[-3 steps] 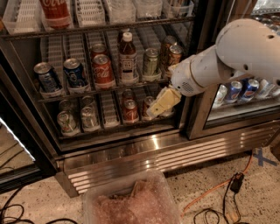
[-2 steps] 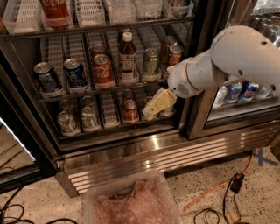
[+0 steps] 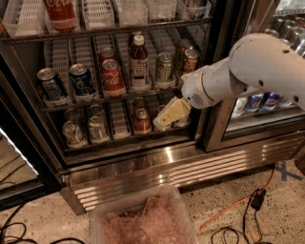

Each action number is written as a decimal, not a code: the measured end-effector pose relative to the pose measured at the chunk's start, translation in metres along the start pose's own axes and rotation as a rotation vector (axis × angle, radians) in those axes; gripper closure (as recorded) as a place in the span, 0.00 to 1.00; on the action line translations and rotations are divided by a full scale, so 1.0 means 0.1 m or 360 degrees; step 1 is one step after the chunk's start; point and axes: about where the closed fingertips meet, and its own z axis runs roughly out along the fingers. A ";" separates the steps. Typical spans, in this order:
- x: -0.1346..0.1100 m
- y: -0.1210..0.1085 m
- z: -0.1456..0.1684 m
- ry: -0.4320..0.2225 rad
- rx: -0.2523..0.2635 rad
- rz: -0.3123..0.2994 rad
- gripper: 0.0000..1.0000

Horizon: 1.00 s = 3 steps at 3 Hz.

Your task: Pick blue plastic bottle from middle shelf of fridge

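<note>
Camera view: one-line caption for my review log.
Gripper hovers at the lower shelf of the fridge, below-right of the brown plastic bottle on the middle shelf.

Coca-Cola script on red can (image 3: 111,77) & top bottle (image 3: 61,12); hand (image 3: 164,119) by btm shelf (image 3: 119,138).

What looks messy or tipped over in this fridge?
Nothing stands out. The brown plastic bottle stands upright among the cans on the middle shelf, and no spill shows. The gripper hangs lower, in front of the lower shelf.
</note>
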 end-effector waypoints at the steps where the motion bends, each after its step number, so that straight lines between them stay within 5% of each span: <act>1: -0.01 -0.01 0.11 -0.0029 0.0012 0.0023 0.00; 3: -0.05 0.02 0.33 -0.0118 0.0028 0.0066 0.00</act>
